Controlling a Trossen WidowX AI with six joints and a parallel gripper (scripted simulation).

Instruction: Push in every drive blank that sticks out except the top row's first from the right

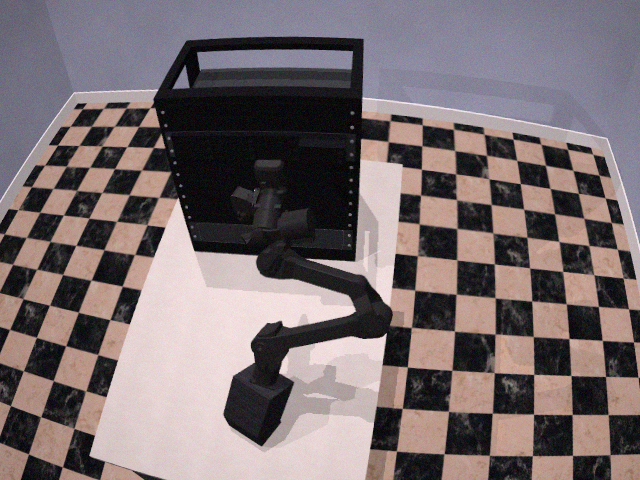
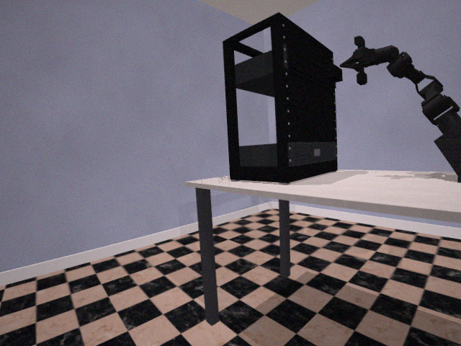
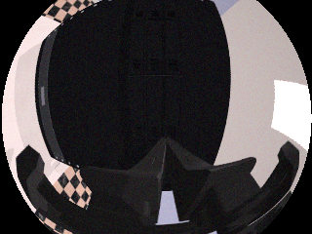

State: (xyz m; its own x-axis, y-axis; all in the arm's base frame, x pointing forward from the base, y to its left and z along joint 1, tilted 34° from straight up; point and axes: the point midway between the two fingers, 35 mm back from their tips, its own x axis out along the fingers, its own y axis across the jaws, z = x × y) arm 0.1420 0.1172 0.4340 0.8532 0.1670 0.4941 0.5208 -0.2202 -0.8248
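Observation:
The black rack stands on the white table, its front facing the arm. In the side view the rack shows one blank sticking out of the front near the top. From above, a slightly lighter blank shows at the top right of the front. The other blanks are too dark to tell apart. My gripper is shut and empty, in front of the middle of the rack front. In the side view its tip is just clear of the front, at top-row height. In the wrist view the shut fingers point at the dark front.
The arm's base sits near the table's front edge. The rack stands close to the table's far end. A checkered floor lies all around, well below the table top.

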